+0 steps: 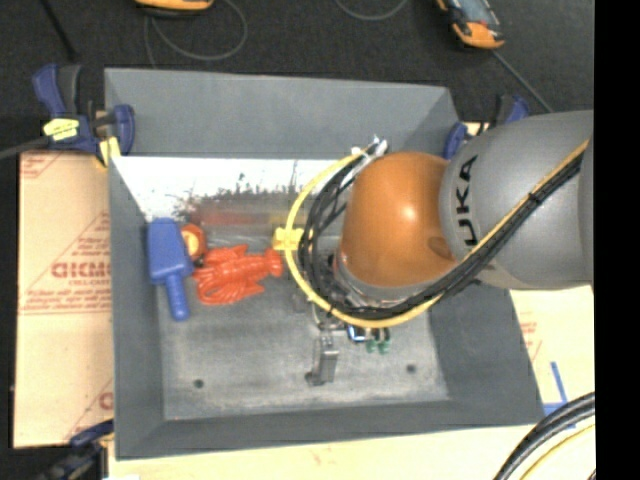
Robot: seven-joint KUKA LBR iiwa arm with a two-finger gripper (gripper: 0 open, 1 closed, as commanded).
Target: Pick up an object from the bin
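Gripper (321,366) low over the bin (135,348) floor, front-middle, above bare grey metal; can't tell how far it's open, nothing visibly in it; red-orange lobster toy (232,274), spiky outline, lies flat left of centre, well apart from the gripper; blue handled toy (166,258) touching its left side, near the left wall; front strip of floor open.

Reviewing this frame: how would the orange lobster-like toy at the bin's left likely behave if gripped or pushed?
The orange toy looks like moulded plastic or rubber, so it is probably light. Its thin legs and claws may flex or slip from a pinch. Lying flat beside the blue toy, it would likely slide, not roll.
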